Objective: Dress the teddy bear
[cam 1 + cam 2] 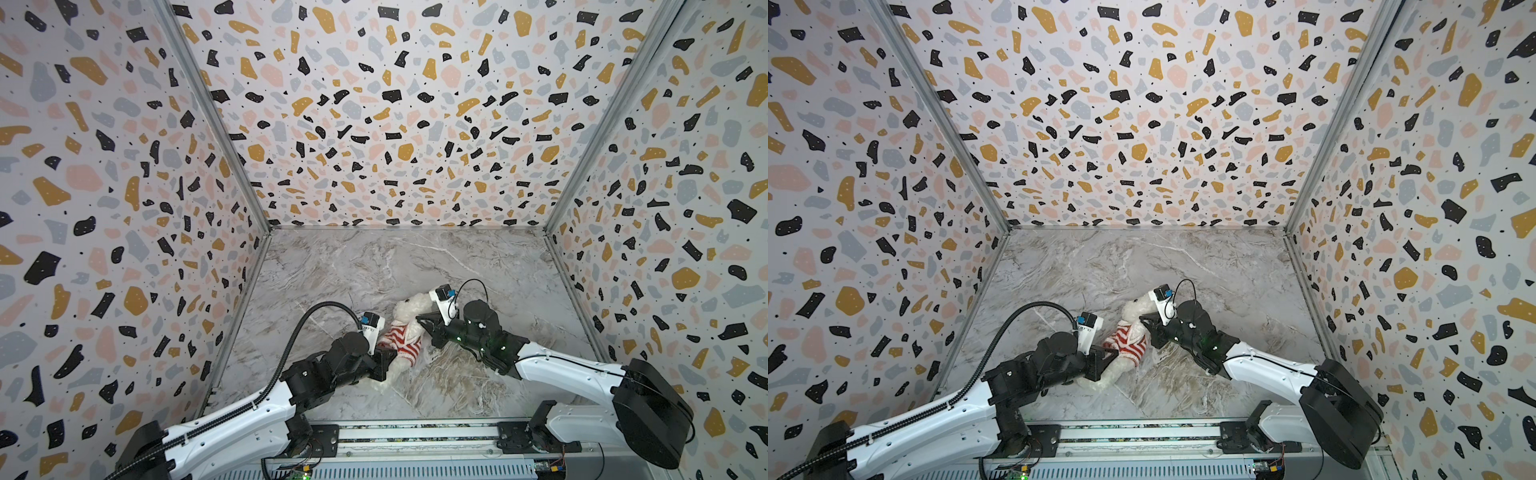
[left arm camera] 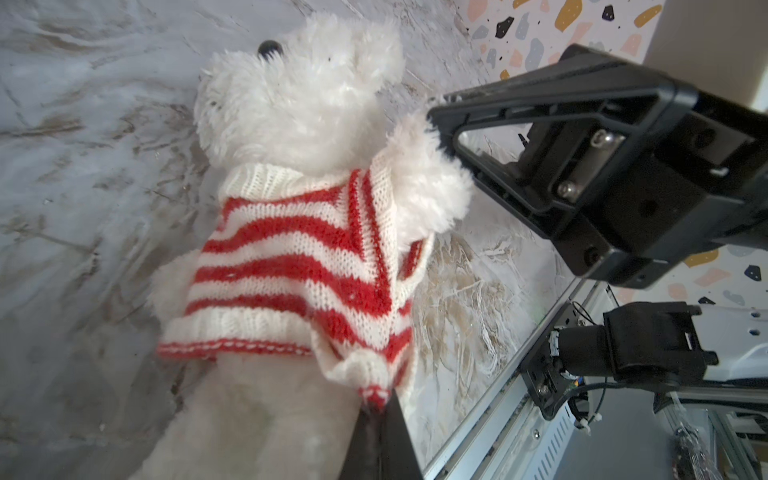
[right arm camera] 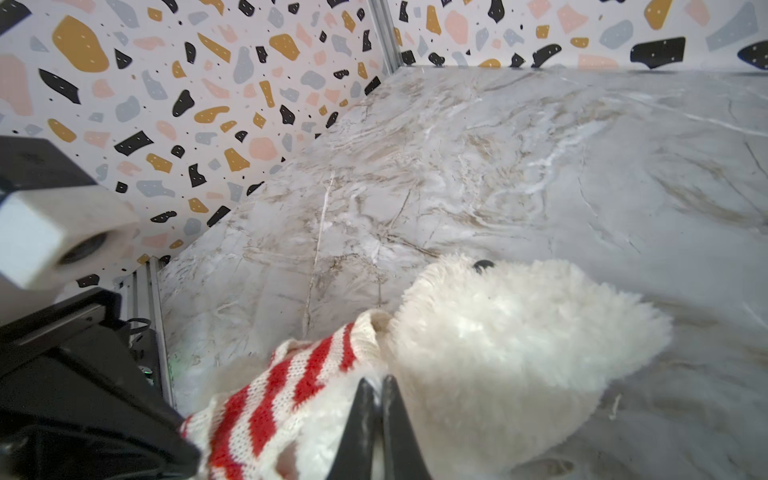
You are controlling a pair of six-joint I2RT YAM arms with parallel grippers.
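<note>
Teddy bear (image 2: 299,104) is laid between the grippers, sweater (image 2: 291,257) already over head and one arm. Hem is pinched by left gripper (image 2: 376,411), paw fur by right gripper (image 3: 376,395); drawing the hem down is judged remaining.

Robot test cell, lab-type setting, not a home. Three walls (image 1: 374,104) of terrazzo-print panel boxed in by bare aluminium corner posts (image 1: 216,120). Marble-look surface (image 1: 415,257) serves as the floor of the box. At the open front edge a metal rail (image 1: 415,434) carries two white-and-black robot arms, left (image 1: 232,419) and right (image 1: 561,365). Exposed circuit board (image 1: 305,471) and loose wiring beside a perforated metal panel (image 1: 374,473).
</note>
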